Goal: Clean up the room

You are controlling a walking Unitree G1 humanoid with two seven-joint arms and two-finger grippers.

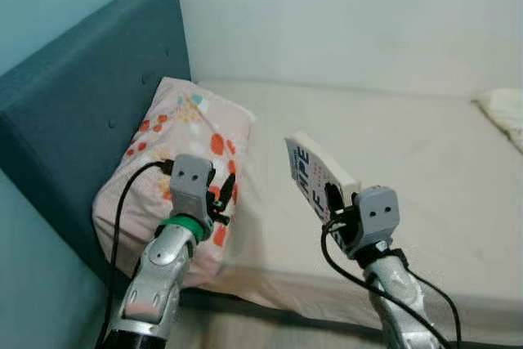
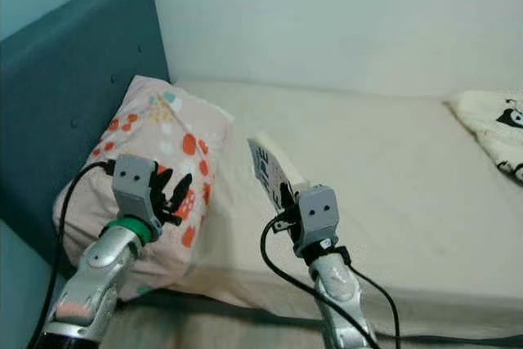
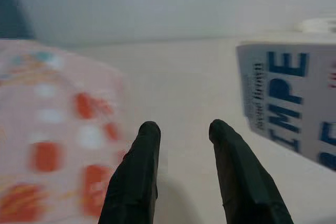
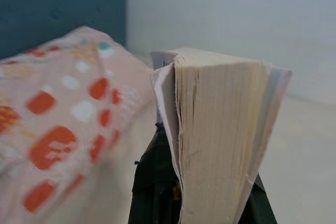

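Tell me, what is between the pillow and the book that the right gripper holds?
Only bare mattress lies between the pillow and the book, as the left eye view shows.

Both arms are raised forward: left end effector [image 3: 181, 145] fingers parted, right end effector [image 1: 333, 200] fingers clamped.

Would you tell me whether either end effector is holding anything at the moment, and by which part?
The right end effector grips a thick book by its lower edge, holding it above the bed. The left end effector is open, holding nothing.
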